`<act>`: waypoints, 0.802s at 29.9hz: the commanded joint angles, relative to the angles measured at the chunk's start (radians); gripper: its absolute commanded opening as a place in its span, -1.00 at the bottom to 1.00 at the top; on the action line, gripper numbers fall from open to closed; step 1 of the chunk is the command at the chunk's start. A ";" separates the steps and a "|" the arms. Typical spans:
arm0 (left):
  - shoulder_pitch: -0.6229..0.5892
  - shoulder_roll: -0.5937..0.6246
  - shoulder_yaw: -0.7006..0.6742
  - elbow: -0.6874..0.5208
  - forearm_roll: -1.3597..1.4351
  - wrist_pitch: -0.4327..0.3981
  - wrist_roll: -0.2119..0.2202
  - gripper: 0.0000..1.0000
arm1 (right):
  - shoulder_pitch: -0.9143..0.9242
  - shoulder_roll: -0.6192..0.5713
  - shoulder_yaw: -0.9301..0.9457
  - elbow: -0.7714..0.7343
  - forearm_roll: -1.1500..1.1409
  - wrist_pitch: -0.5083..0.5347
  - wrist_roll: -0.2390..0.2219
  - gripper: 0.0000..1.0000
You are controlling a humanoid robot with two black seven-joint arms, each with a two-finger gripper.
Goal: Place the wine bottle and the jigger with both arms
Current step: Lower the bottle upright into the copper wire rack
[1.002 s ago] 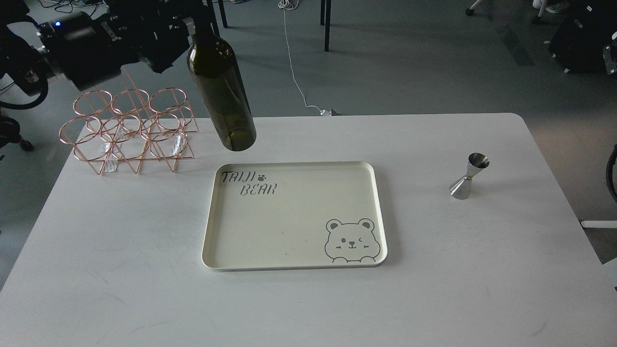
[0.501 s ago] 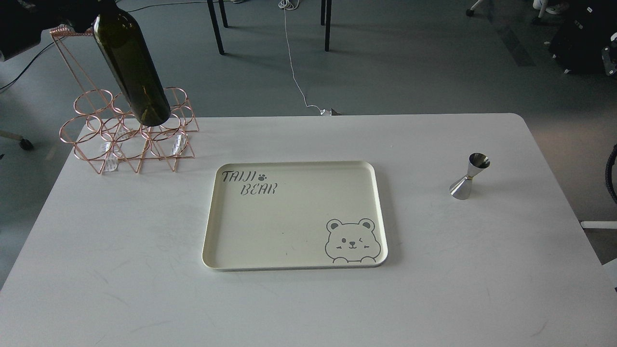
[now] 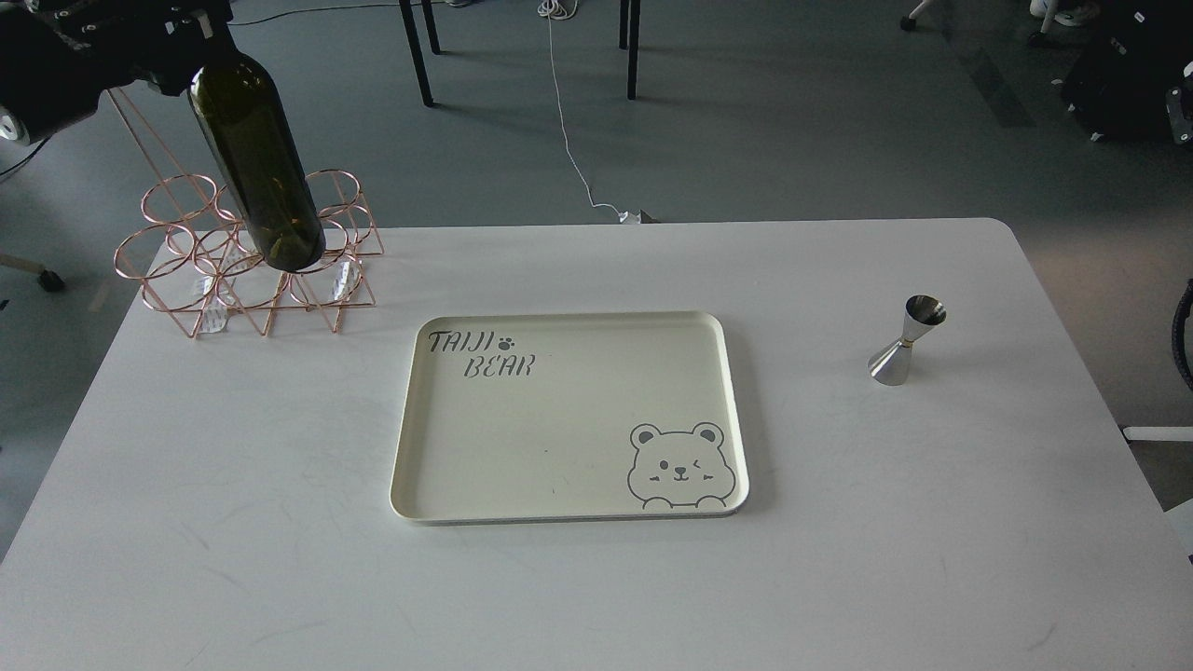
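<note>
The dark olive-green wine bottle [image 3: 256, 158] hangs tilted in the air at the back left, with its base over the copper wire rack [image 3: 177, 280]. My left gripper [image 3: 198, 26] is shut on the bottle's neck at the top left corner and hides the neck. The silver jigger [image 3: 906, 340] stands upright on the white table [image 3: 839, 522] at the right, with nothing near it. My right gripper is out of view.
A cream tray [image 3: 401, 438] with a bear drawing and "TAIJI BEAR" lettering lies flat at the table's centre. A black cable [image 3: 1187, 335] shows at the right edge. Chair legs and a white cord are on the floor behind the table.
My left gripper has carried the bottle left, from above the table behind the tray to above the wire rack. In the last half second it sank slightly. The jigger has not moved.
</note>
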 commanded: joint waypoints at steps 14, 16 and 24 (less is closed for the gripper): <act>-0.009 -0.013 0.003 0.000 0.002 0.000 0.000 -0.62 | 0.000 0.000 0.001 -0.002 -0.001 0.002 0.000 0.70; -0.009 -0.017 0.005 0.000 0.003 0.000 0.000 -0.62 | 0.000 0.000 0.000 -0.002 -0.001 0.002 0.000 0.70; -0.009 -0.029 0.032 0.000 -0.002 0.002 0.000 -0.61 | -0.002 0.000 0.001 0.000 -0.001 0.002 0.000 0.70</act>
